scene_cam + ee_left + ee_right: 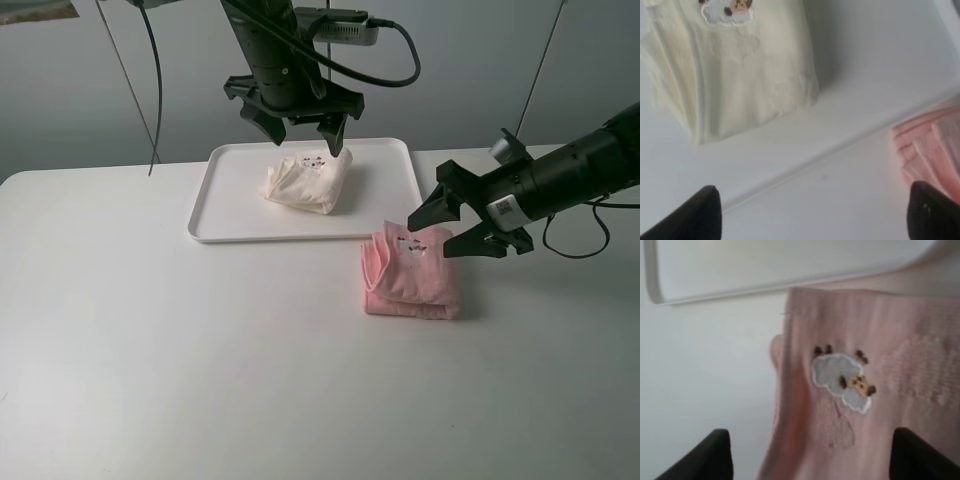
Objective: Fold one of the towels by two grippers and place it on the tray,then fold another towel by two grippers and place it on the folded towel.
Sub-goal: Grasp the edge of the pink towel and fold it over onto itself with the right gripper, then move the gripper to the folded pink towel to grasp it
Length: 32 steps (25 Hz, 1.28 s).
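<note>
The cream, off-white terry cloth towel (306, 182) lies folded into a thick bundle on the flat white rectangular plastic tray (230, 200), toward the tray's middle. A small embroidered patch (726, 11) sits on its top face: a pale grey-white cloud-like shape with brown spots. No writing can be read on it.

The pale pink terry cloth towel (414, 273) lies folded on the white surface (180, 360), just outside the tray's near right corner. It carries the same kind of patch (842, 381), grey-white with small brown and tan marks, again with no legible text. A faint embossed pattern shows beside the patch.

Black cables trail from the arms against a plain grey wall (80, 90) behind.

The left gripper (296, 125), a black claw on a thick black arm, hangs above the cream towel with its jaws spread wide and nothing between them; it touches nothing.

The right gripper (462, 222), black with a white label whose text is too small to read, reaches in over the pink towel's far right corner. Its jaws stand apart, above the cloth, not clamped on it. Whether a fingertip brushes the towel cannot be told.
</note>
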Available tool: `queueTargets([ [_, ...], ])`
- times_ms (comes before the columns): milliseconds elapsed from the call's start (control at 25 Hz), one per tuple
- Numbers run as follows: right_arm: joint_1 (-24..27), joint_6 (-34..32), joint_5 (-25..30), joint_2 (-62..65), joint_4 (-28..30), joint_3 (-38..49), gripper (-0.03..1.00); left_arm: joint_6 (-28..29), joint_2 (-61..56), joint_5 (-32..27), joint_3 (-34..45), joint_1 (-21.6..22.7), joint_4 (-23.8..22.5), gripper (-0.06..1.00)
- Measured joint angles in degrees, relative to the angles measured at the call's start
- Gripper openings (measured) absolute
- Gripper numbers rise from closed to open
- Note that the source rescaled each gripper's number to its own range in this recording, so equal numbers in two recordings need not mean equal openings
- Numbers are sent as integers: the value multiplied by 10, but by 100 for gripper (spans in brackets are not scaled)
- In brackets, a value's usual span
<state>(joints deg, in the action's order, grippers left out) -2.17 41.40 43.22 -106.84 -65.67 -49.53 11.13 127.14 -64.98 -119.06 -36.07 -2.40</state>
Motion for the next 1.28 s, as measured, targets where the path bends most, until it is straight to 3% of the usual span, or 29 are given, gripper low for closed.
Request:
queueTargets([
  [160, 0, -95, -31, 0, 112, -3, 70, -15, 0, -11, 0, 0, -1, 96],
  [280, 0, -117, -37, -18, 141, -4, 70, -20, 0, -17, 0, 0, -1, 96],
  [440, 0, -114, -38, -56, 134, -5, 70, -23, 0, -23, 0, 0, -2, 96],
  [760, 0, -46, -24, -74, 54, -6, 70, -25, 0, -26, 0, 0, -6, 96],
  [840, 0, -39, -31, -75, 52, -6, 64, -25, 0, -26, 0, 0, -7, 96],
  [1080, -5, -13, -50, -76, 52, -6, 32, -34, 0, -26, 0, 0, -15, 96],
  [1200, -20, 4, -63, -76, 51, -6, 11, -44, 0, -29, 0, 0, -15, 96],
  [1280, -34, 17, -65, -76, 48, -6, 9, -53, 0, -34, -1, 0, -15, 96],
])
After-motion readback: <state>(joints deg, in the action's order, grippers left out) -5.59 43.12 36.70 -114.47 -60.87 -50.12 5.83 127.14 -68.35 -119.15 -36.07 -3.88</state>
